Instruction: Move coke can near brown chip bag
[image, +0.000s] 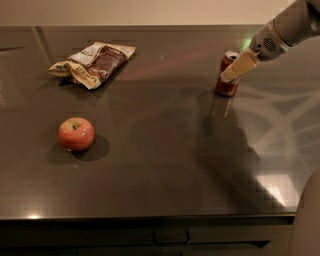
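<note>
The coke can (226, 84), red with a silver top, stands on the dark table at the right, toward the back. My gripper (239, 66) comes in from the upper right on the grey-white arm (285, 27). Its cream tip lies across the can's upper right side. The brown chip bag (94, 64) lies flat at the back left of the table, far from the can.
A round red apple (76, 133) sits at the left, toward the front. The dark glossy table (160, 170) has its front edge near the bottom of the view. Part of the robot's pale body (307, 225) shows at the lower right.
</note>
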